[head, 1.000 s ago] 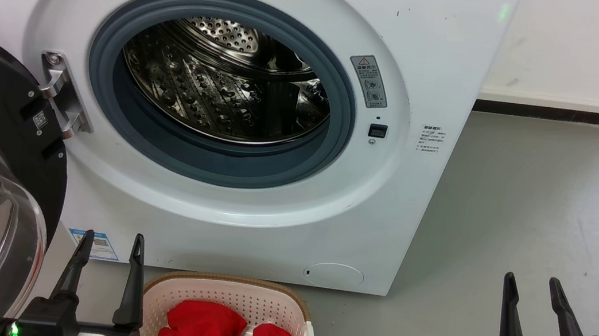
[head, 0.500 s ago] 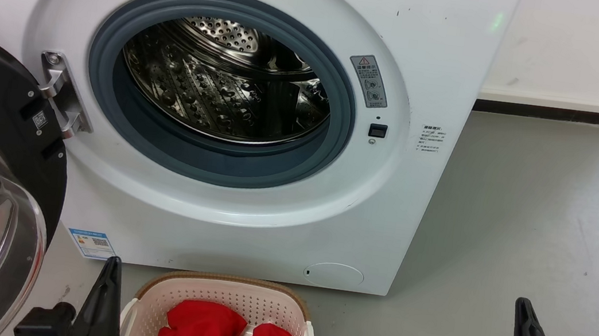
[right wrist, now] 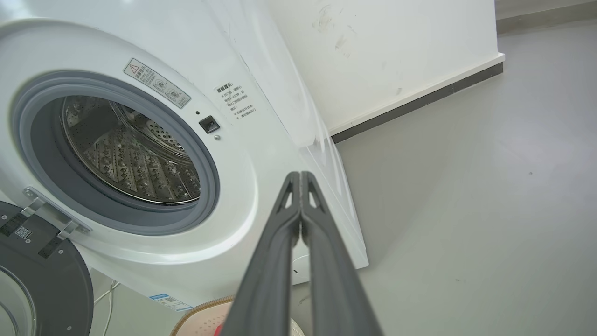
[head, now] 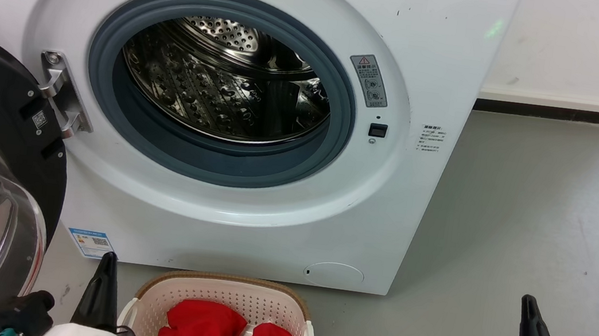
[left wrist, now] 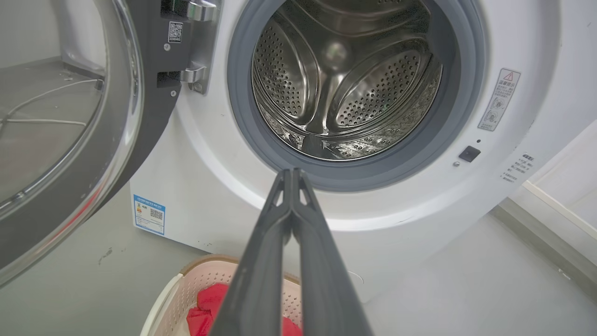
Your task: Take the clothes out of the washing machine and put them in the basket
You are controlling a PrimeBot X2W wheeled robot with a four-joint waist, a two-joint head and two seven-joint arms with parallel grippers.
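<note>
Left end effector point(head: 110, 256) and right end effector point(head: 528, 300) both have fingers pressed together, pointing forward.

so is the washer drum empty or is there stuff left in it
Empty, as far as visible: the washing machine drum is bare steel in the head and both wrist views, and the red clothes lie in the basket.

Indoor scene | smooth grey floor point(head: 529, 221) (faintly scuffed) | white wall point(head: 581, 49), lightly marked, above black skirting strip point(head: 558, 113) | even, soft light
</note>
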